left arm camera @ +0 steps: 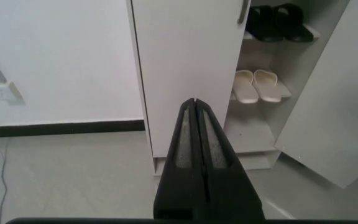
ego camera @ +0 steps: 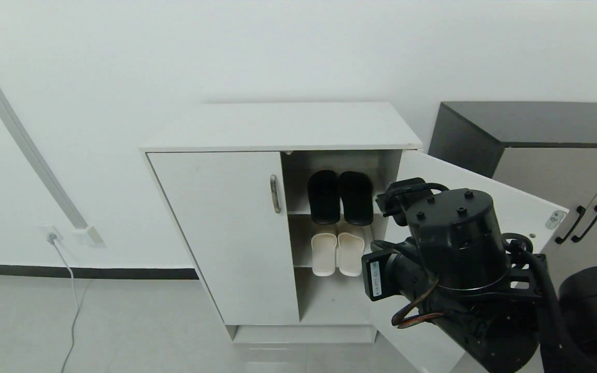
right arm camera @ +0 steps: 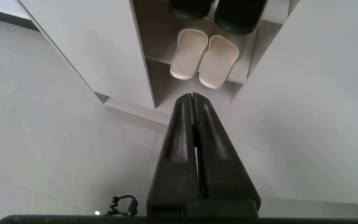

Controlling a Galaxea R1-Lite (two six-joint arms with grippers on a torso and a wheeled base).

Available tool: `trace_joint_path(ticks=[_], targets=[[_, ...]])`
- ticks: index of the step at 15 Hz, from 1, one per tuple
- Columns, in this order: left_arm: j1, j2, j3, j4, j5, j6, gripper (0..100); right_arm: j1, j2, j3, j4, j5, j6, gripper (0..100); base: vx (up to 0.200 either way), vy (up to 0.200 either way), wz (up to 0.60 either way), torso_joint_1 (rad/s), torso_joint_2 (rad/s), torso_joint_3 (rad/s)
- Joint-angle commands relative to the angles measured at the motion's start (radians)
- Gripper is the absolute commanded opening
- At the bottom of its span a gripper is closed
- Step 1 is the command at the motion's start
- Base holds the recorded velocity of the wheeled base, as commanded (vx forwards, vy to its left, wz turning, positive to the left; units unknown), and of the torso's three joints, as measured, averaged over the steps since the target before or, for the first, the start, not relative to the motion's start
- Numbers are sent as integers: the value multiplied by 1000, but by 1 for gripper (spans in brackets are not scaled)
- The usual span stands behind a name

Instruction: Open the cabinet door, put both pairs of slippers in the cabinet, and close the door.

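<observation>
Two grippers sit nearest us, each with its fingers pressed flat together and holding nothing. The left gripper (left arm camera: 194, 102) hangs over the floor (left arm camera: 73, 168), facing the closed left door (left arm camera: 188, 62). The right gripper (right arm camera: 194, 99) points toward the cabinet's open half. In the head view our right arm (ego camera: 454, 248) sits low at 4 o'clock, just in front of the open door (ego camera: 524, 204).

We judge that the coming move turns on that door. It hinges on the right side of the cabinet (ego camera: 288, 127) and stands swung out toward us. Its width runs from the hinge, at about 12 o'clock of the right arm, to the free edge at about 3 o'clock, and its long axis is upright. Its inner face looks toward the arm, so a push from here would only open it wider. We would need to round the free edge to the outer face, then sweep toward 10 o'clock. The right arm is much the nearer; the left gripper is well apart, in front of the closed left door.

Farther in, the black slippers (ego camera: 340, 197) lie side by side on the upper shelf, with the white slippers (ego camera: 337, 254) on the shelf below. With both pairs inside, only the closing seems left.
</observation>
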Motion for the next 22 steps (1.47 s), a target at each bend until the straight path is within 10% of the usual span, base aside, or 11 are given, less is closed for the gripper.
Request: trace_joint_path(ticks=[1,22], targets=[[1,-1,0,0,0,0,0,1,2,0,-1,0,0,0,0,0,0,168,-496,-315],[1,-1,0,0,0,0,0,-1,3,15,-2,1,-5,0,0,0,0,157,-383,-225]])
